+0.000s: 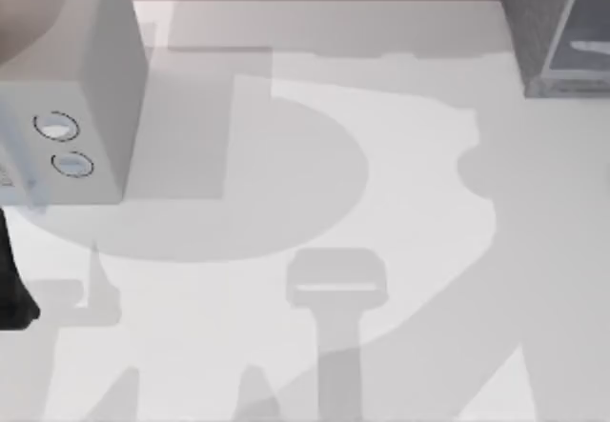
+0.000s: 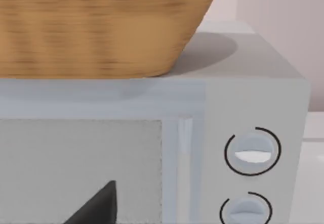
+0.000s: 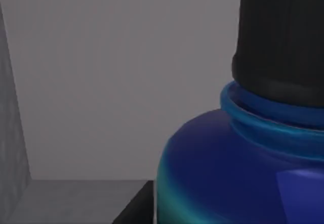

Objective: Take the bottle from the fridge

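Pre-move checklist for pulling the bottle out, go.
1. Bottle close in the right wrist view, against grey inner walls: ok.
2. Right pincer closed on the bottle: cannot tell.
3. Bottle upright: cannot tell.
4. Fridge at the table's far right in the top view; exit path: cannot tell.
5. Left arm away from the fridge, its wrist view facing the dial box with a wicker basket on top: ok.
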Available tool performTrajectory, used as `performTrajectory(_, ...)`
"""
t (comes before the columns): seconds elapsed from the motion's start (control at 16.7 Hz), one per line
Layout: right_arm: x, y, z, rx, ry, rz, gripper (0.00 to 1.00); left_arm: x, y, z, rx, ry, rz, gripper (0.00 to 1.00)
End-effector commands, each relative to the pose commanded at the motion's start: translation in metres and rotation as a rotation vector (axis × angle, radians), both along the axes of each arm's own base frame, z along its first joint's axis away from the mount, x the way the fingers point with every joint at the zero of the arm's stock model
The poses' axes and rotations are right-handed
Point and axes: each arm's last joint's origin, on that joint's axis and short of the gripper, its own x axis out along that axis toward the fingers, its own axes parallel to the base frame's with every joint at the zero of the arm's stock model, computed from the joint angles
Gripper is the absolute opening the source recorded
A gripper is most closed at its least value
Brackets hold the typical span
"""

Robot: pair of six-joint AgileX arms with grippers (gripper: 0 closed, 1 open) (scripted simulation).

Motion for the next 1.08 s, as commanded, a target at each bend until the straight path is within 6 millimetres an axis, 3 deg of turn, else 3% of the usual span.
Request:
performTrajectory(0.54,-0.087,-0.001,-0.004,0.003,0.012,-0.008,0.00,0.000,0.000,0.000,0.000,0.000,0.000,1.00)
performTrajectory(0.9,-0.091,0.001,-0.003,0.003,0.008,-0.004,0.00,0.000,0.000,0.000,0.000,0.000,0.000,1.00)
performTrajectory(1.08,-0.098,0.006,0.007,0.001,0.009,-0.002,0.00,0.000,0.000,0.000,0.000,0.000,0.000,1.00)
